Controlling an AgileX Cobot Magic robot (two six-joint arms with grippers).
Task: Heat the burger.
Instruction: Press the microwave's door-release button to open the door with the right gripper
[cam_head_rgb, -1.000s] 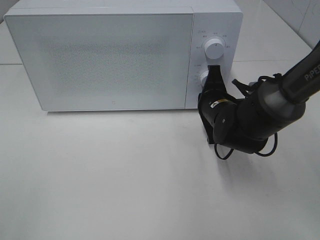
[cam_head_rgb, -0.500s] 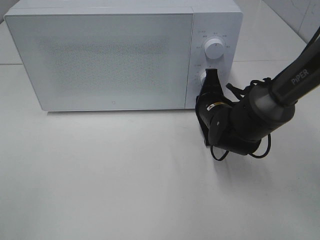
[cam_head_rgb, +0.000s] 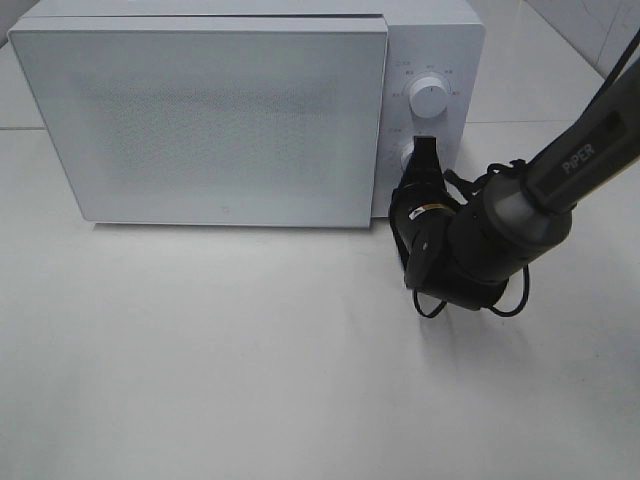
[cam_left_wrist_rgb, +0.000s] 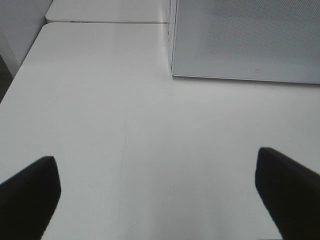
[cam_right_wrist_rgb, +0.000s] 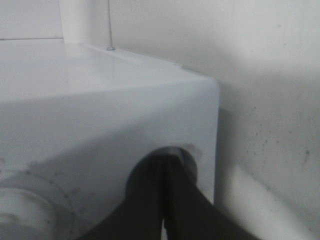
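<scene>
Pressing the microwave's (cam_head_rgb: 220, 110) lower button (cam_head_rgb: 406, 158) with the right end effector (cam_head_rgb: 425, 148) pressed together, apparently opening the door; next, pressing steadily without slipping.

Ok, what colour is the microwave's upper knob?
The upper knob is white, like the microwave; clearest in the exterior high view.

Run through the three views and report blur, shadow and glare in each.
Exterior high: sharp, evenly lit; the right gripper and its arm cast a soft shadow on the table; no glare on the microwave. Left wrist: table clear, the left gripper shows only as dark, blurred fingers. Right wrist: dim, grainy close-up; the shut gripper is a black, soft silhouette against the microwave.
</scene>
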